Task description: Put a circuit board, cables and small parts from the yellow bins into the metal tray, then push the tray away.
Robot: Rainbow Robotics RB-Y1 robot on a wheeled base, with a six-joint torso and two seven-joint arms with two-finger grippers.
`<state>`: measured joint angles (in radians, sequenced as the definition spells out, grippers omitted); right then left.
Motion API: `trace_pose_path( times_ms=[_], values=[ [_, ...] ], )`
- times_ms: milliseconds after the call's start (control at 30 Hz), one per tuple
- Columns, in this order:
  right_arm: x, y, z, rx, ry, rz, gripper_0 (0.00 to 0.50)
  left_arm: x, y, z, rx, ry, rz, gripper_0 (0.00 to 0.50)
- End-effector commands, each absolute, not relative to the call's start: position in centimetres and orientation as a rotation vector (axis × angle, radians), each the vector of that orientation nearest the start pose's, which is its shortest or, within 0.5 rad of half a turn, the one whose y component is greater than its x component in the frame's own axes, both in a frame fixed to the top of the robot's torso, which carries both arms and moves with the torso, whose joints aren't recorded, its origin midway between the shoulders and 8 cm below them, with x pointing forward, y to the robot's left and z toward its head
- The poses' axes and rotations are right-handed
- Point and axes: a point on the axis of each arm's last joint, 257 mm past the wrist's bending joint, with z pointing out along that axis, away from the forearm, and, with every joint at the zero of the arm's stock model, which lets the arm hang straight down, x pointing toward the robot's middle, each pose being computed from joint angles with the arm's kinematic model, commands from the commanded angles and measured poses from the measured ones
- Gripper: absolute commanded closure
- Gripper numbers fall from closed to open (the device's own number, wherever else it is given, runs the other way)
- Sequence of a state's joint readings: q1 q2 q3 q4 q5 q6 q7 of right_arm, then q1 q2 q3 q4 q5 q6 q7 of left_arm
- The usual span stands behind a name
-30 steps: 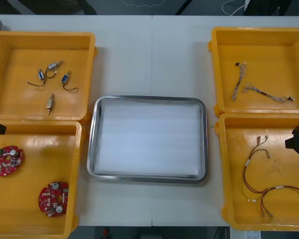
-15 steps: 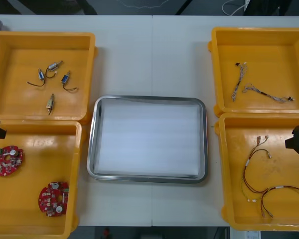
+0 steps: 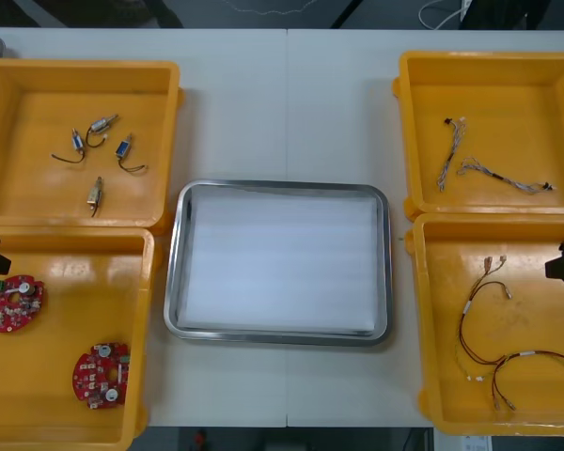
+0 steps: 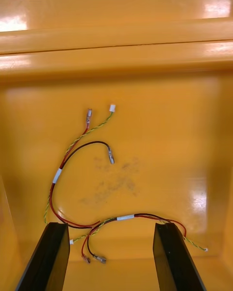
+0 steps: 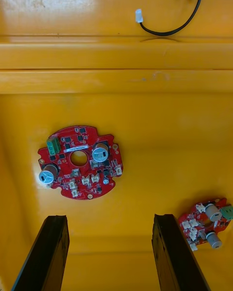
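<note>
- The left gripper (image 5: 109, 218) hung open over the near left yellow bin (image 3: 75, 240), fingers spread wide.
- One round red circuit board (image 5: 80, 162) lay flat on the bin floor just beyond the fingers. A second board (image 5: 206, 223) lay close beside one finger.
- Risk: I judged that a straight descent would land the fingers short of the first board, and they would close on nothing.
- Risk: the board lay flat, so the fingers could ride over its edge or shove it toward the bin wall.
- Risk: the nearby finger could clip the second board and drag it along.
- The right gripper (image 4: 109, 225) hung open over the near right yellow bin (image 3: 508, 225). The red and yellow cables (image 4: 57, 174) sprawled ahead of and between its fingers.
- Risk: the cables crossed one another, so I expected that lifting one could pull the others up, or that a loop could snag on the bin wall.
- The metal tray (image 3: 282, 185) sat on the bench (image 3: 287, 103) between the bins, with nothing in it.
- Risk: if both arms swung inward together, they could meet above the tray.
</note>
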<state>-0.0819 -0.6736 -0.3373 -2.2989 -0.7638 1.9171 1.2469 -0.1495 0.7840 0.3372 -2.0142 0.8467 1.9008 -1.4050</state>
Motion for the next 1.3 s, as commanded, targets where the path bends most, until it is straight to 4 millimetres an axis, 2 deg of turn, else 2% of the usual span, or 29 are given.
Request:
trace_pose_path(
  times_ms=[33,267,467,667,833,1067,1300],
  values=[
    [34.7,-38.0,-17.3,0.235,2.601,-0.008,0.000,37.1,41.1,-21.2,-0.045,2.785,0.020,0.000],
    [33.6,-39.5,-18.1,0.379,2.568,-0.028,0.000,37.8,40.9,-22.8,-0.045,2.745,0.017,0.000],
    [32.1,-39.9,-20.1,0.517,2.561,-0.044,0.000,38.1,41.1,-24.4,-0.051,2.727,0.010,0.000],
    [31.0,-38.9,-22.0,0.695,2.557,0.027,0.000,39.4,41.5,-26.2,-0.063,2.699,0.001,0.000],
    [30.6,-37.9,-23.0,0.836,2.537,0.097,0.000,39.4,41.9,-27.0,-0.067,2.708,0.015,0.000],
    [30.8,-37.0,-24.6,0.987,2.493,0.155,0.000,39.7,42.2,-29.0,-0.079,2.714,0.020,0.000],
    [31.2,-36.5,-26.6,1.082,2.456,0.182,0.000,39.4,41.9,-29.9,-0.078,2.722,0.026,0.000]
  ],
)
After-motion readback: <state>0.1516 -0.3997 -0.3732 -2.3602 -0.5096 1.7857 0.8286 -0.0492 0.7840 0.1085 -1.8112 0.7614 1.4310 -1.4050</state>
